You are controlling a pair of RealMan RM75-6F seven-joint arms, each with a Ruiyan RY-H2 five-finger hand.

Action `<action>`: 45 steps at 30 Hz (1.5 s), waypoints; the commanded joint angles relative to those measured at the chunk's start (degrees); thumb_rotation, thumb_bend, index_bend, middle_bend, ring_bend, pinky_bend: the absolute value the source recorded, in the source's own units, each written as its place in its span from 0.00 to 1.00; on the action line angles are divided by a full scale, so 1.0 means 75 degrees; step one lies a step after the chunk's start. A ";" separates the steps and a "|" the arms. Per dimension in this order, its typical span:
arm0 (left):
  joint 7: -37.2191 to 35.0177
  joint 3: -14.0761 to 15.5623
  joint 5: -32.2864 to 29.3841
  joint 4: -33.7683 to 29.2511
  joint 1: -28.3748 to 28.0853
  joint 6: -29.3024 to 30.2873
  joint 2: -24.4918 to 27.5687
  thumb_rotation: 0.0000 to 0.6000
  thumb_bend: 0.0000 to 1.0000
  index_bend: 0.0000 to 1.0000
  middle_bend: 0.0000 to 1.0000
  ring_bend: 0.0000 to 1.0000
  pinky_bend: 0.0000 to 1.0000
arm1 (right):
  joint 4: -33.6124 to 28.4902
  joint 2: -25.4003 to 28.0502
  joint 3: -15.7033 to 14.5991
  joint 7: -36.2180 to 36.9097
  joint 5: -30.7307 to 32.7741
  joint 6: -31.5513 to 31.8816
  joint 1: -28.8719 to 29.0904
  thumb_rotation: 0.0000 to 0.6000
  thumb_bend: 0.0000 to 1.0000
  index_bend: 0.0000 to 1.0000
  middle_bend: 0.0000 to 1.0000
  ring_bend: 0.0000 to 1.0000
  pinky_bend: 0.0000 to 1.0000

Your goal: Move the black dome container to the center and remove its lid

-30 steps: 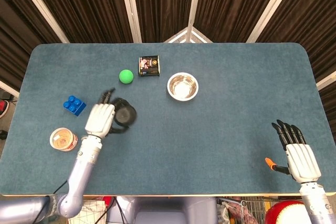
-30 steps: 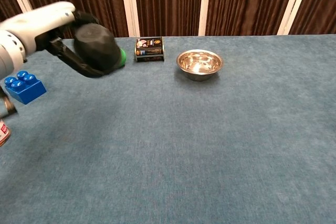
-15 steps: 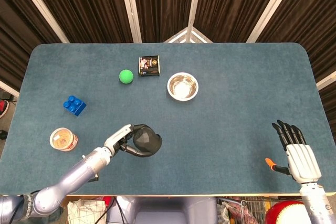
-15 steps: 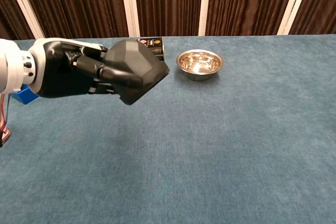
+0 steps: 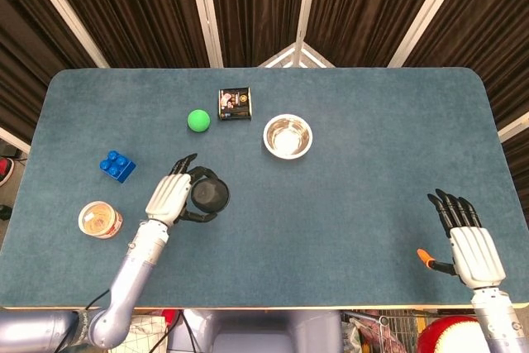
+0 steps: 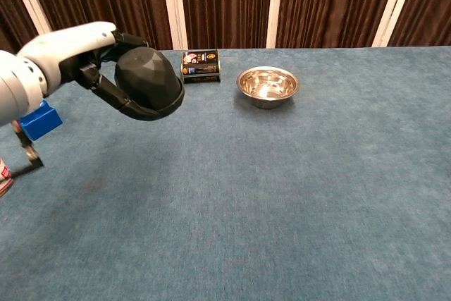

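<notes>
Black dome container [image 6: 148, 82], faceted and matte, sits in the grip of the left robot hand [image 5: 171, 196], whose dark fingers [image 6: 113, 95] curl under and around its rim. In the chest view the container [image 5: 209, 194] appears lifted clear of the bench [image 6: 282, 188], tilted slightly with its domed top facing the camera; the lid is on. From the head view it lies left of the bench's middle, below a green ball [image 5: 197, 120] and to the lower left of a steel bowl [image 5: 288, 136].

A small dark printed box [image 6: 201, 65] stands just beside the ball's position at the far side of the bench, with the bowl [image 6: 268, 86] to its right, apart from it. A blue toy brick [image 5: 117, 166] rests near the left edge, well left of the held container, and in the chest view it [image 6: 39, 120] is partly hidden behind the left forearm. A round tub with an orange-and-white top [image 5: 100, 219] sits nearer the front left corner.

The right robot hand [image 5: 467, 241] hovers at the front right corner of the bench, well apart from everything else, fingers extended and spread, holding nothing. A small orange tip [image 5: 424, 256] shows at its thumb side.
</notes>
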 commanded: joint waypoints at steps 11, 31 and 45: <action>-0.1075 0.0035 0.0063 0.1568 -0.0098 -0.0717 -0.0823 1.00 0.33 0.57 0.44 0.00 0.00 | 0.0030 0.0029 0.0003 0.0070 0.0014 -0.0005 0.0002 1.00 0.23 0.00 0.00 0.00 0.00; 0.0331 -0.0045 -0.1248 0.2796 -0.0670 -0.1089 -0.1847 1.00 0.32 0.55 0.31 0.00 0.00 | 0.0096 0.0023 0.0001 0.0175 0.0058 -0.0068 0.0021 1.00 0.23 0.00 0.00 0.00 0.00; 0.1408 -0.0048 -0.1595 0.1903 -0.0699 -0.0582 -0.1518 1.00 0.28 0.32 0.15 0.00 0.00 | 0.0058 0.0029 -0.0015 0.0188 0.0009 -0.0082 0.0039 1.00 0.23 0.00 0.00 0.00 0.00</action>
